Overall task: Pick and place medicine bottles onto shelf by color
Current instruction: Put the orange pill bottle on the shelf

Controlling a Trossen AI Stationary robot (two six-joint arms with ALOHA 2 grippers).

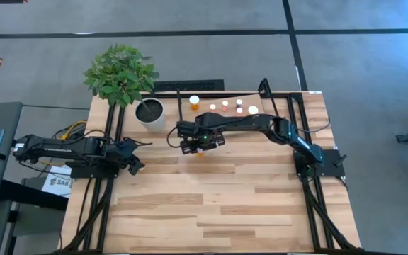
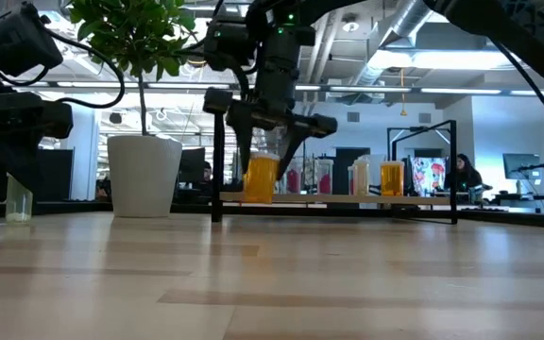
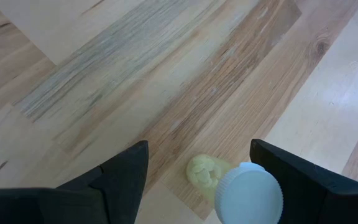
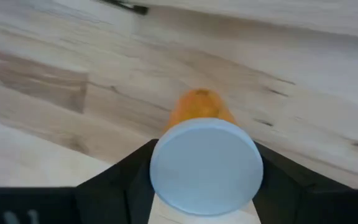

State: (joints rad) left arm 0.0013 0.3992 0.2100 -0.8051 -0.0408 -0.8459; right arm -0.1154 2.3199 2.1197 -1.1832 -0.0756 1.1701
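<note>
My right gripper (image 1: 200, 144) is shut on an orange bottle (image 2: 261, 179) with a white cap, in front of the shelf (image 1: 227, 98) and a little above the table. The shelf holds several bottles, among them a larger orange one (image 1: 194, 101) at its left end and pink and pale ones (image 2: 321, 177). My left gripper (image 3: 197, 146) is open near the table's left edge. Its fingers stand on either side of a pale yellowish bottle (image 3: 244, 190) with a white cap, which stands upright on the table (image 2: 19, 200). My right gripper pinches the orange bottle at its white cap (image 4: 161, 168) between its two fingers, one on either side. The fingers (image 2: 293, 142) come from above and point down. The bottle hangs upright below them, its bottom clear of the table. My left gripper: the pale bottle's cap shows close beside one finger (image 3: 303, 180); I cannot tell whether they touch.
A white plant pot (image 1: 149, 112) with a leafy plant stands left of the shelf, between the two grippers. Black frame rails run along the table's left (image 1: 101, 191) and right (image 1: 317, 205) sides. The plank tabletop (image 1: 218, 205) stretches toward the near edge.
</note>
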